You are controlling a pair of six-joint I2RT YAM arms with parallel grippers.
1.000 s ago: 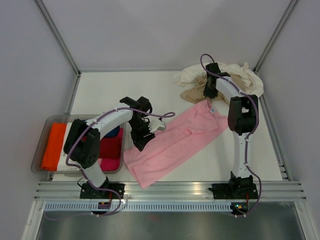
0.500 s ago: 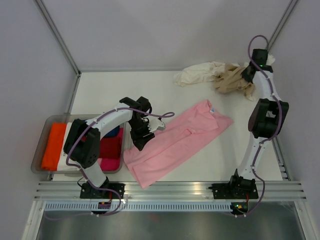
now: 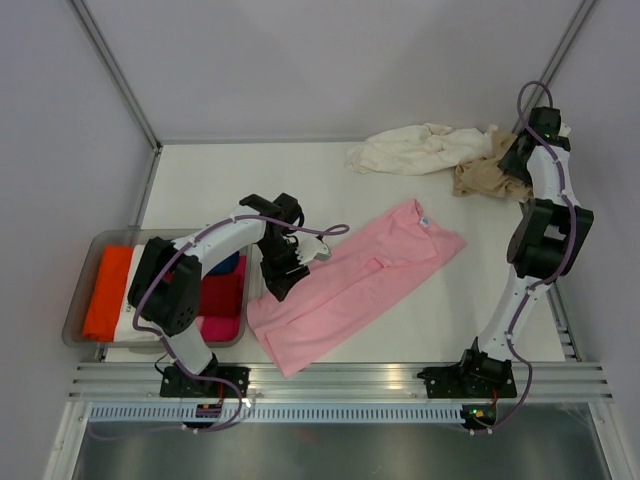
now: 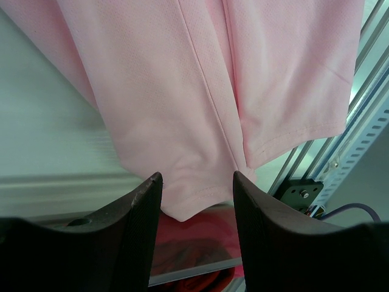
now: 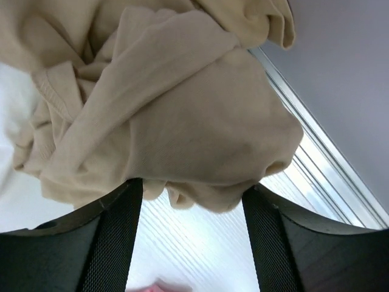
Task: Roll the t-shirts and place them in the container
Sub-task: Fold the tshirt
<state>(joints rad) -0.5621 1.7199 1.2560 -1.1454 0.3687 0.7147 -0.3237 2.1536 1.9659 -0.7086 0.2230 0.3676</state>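
Observation:
A light pink t-shirt [image 3: 370, 275] lies spread flat and diagonal mid-table. My left gripper [image 3: 275, 285] hovers over its near-left corner, beside the tray. In the left wrist view the left gripper [image 4: 197, 194] is open, with the pink t-shirt's [image 4: 182, 91] hem corner showing between the tips, unpinched. A cream-white t-shirt [image 3: 410, 150] lies crumpled at the back. A tan t-shirt [image 3: 480, 178] is bunched at the back right. My right gripper [image 3: 512, 165] is right by it. Seen from the right wrist, the right gripper [image 5: 193, 194] stands wide open, the tan t-shirt [image 5: 182, 121] just past its tips.
A clear grey tray [image 3: 90, 245] at the left edge holds folded orange, red and blue cloths. Metal rails run along the table's right edge [image 3: 555, 290] and front. Grey walls close in the back and both sides.
The right arm carried the tan t-shirt off the cream-white one to the back right corner, then opened and let it drop. The left arm has not moved.

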